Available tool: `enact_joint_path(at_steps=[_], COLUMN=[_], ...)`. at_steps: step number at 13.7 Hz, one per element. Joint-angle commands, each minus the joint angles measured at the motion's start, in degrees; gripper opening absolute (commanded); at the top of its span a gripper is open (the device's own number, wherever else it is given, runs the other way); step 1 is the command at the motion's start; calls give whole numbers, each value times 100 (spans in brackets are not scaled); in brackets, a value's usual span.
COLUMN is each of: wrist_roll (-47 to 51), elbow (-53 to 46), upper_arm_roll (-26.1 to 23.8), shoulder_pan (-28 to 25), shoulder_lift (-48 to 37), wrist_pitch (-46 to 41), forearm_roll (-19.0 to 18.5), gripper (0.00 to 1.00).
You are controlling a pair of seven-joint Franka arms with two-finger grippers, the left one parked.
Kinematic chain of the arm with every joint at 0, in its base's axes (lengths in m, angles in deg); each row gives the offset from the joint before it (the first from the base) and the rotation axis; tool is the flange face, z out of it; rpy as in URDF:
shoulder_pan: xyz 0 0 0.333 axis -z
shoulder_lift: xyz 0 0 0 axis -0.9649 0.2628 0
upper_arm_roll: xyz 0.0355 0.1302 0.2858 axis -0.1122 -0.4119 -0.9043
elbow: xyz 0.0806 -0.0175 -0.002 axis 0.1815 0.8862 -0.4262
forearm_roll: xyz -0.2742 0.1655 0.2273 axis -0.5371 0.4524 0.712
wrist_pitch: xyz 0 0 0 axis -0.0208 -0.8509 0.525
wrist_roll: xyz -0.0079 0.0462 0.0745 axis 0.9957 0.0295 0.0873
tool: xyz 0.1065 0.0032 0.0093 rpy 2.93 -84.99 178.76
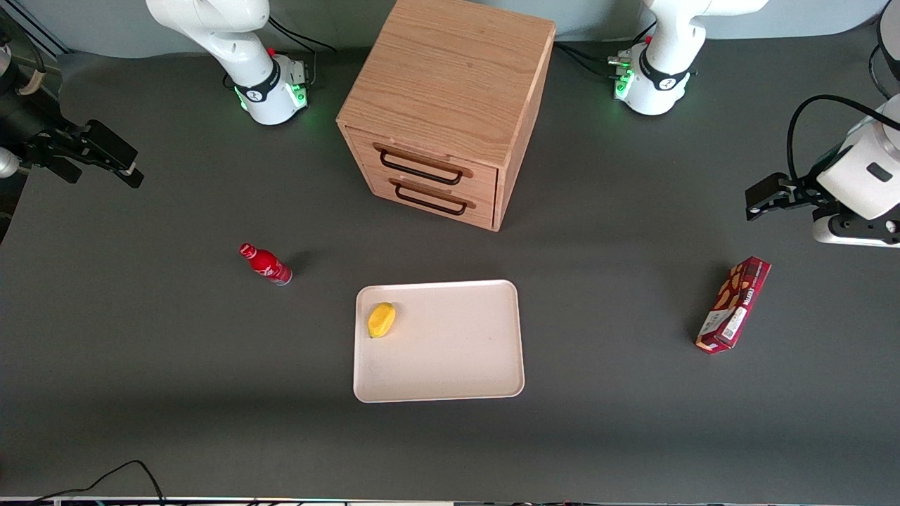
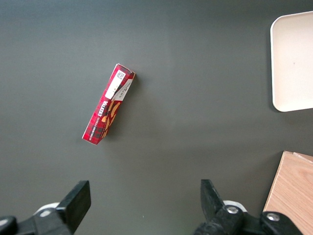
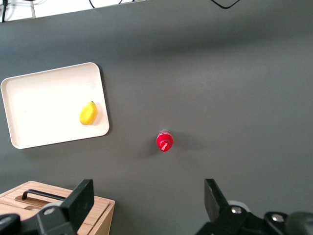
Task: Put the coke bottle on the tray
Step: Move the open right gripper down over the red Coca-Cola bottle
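Bottle is stood upright on worktop, well apart from tray, toward the working arm's end. Claw is held released above it, nothing gripped. Lemon is seen on tray.

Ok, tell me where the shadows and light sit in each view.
Front view: coke bottle upright, soft shadow on the table; open gripper off to the side. Right wrist view: faint shadow beside the bottle, tray evenly lit. Left wrist view: snack box, thin shadow.
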Motion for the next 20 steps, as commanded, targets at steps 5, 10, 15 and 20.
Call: enact_joint_path(at_steps=[5,10,15,20], wrist_roll=[120,93,58,49], elbow=[-118,1216,3009,3819], upper_arm_roll=[-75,-137,-137,-137], shoulder_pan=[-72,-63,-10,-10], shoulder_lift=[289,307,351,808], wrist_pitch=[-245,596,2476,3725], forearm_roll=[96,105,105,105], gripper=[100,100,100,100])
